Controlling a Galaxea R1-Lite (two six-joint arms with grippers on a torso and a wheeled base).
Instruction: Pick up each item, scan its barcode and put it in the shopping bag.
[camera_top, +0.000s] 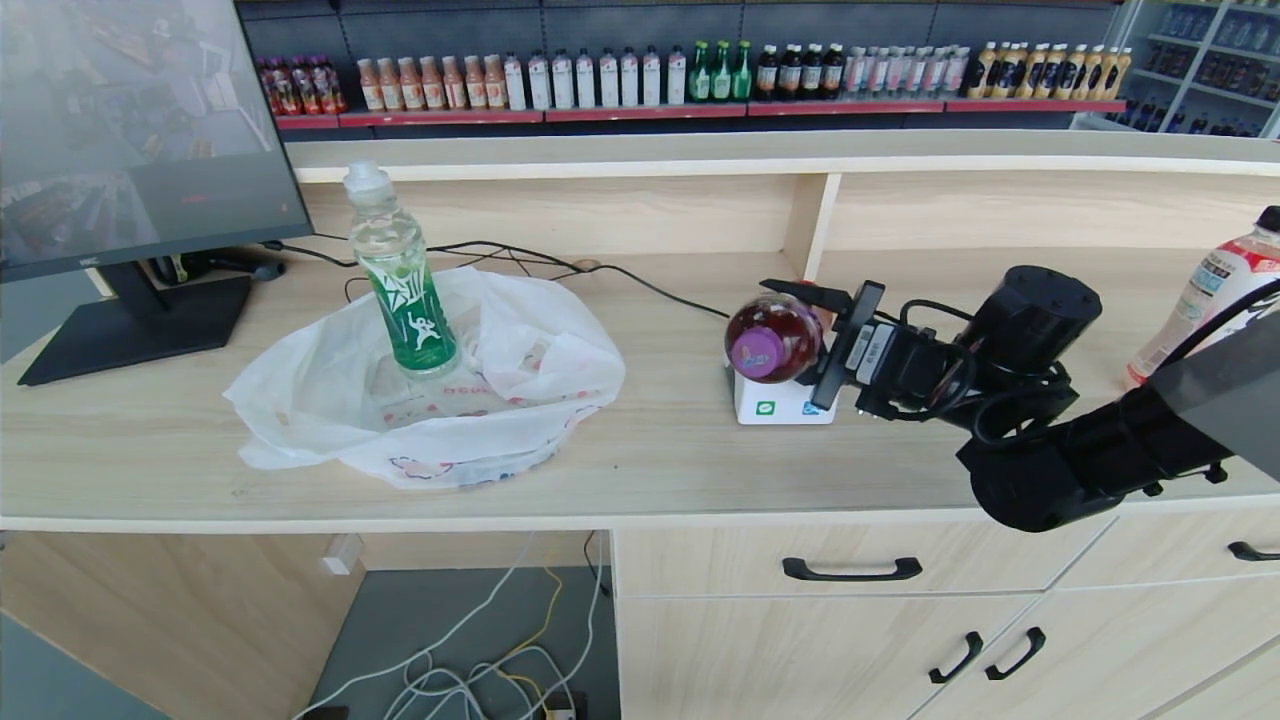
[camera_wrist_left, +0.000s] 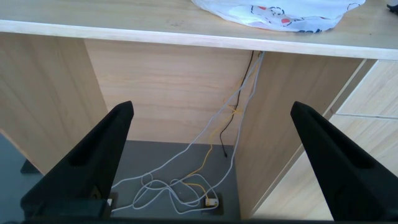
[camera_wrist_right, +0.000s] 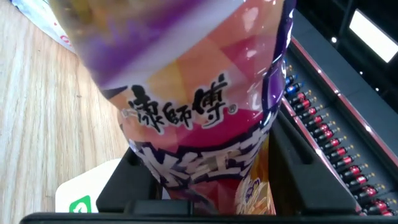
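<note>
Purple-capped bottle (camera_top: 772, 338) is being held clenched in the right gripper (camera_top: 805, 338) over the white scanner (camera_top: 785, 408), long axis lying roughly level, cap facing near-left; the shopping bag (camera_top: 300, 400) is lying well apart, leftward.

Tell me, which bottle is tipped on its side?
The dark red bottle with the purple cap, held sideways in the right gripper over the white scanner. The green bottle stands upright in the bag, and the pink-labelled bottle stands upright too.
</note>
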